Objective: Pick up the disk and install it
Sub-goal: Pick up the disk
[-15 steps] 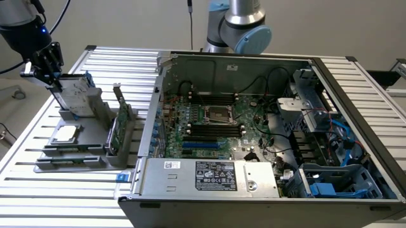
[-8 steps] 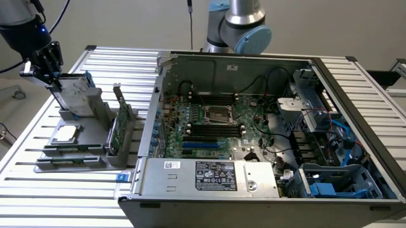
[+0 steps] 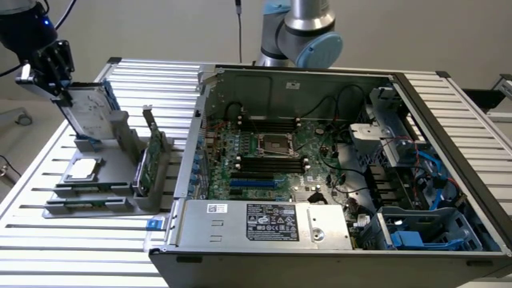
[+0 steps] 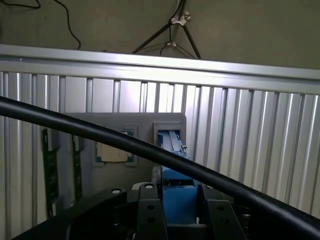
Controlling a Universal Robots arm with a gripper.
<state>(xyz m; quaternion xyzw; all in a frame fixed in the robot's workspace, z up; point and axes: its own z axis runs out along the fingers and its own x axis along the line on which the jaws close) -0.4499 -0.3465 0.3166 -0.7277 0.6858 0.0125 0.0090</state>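
Currently: one disk (image 3: 86, 114) held by the gripper (image 3: 56, 84), over the grey holder (image 3: 119, 129).
One open computer case (image 3: 320, 150); one holder, at the exterior view's left of it; one disk, upright and tilted, silver-grey face, blue edge frame, upper end clamped between the fingers (image 4: 150, 210); one green card (image 3: 153, 159); one square chip (image 3: 83, 170).

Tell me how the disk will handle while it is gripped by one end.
Probably stiff: the disk is a flat metal slab in a blue frame and shows no sag in the gripper. Likely heavy for its size, so, held by one end, it may pivot. The smooth blue plastic between the fingers could slip.
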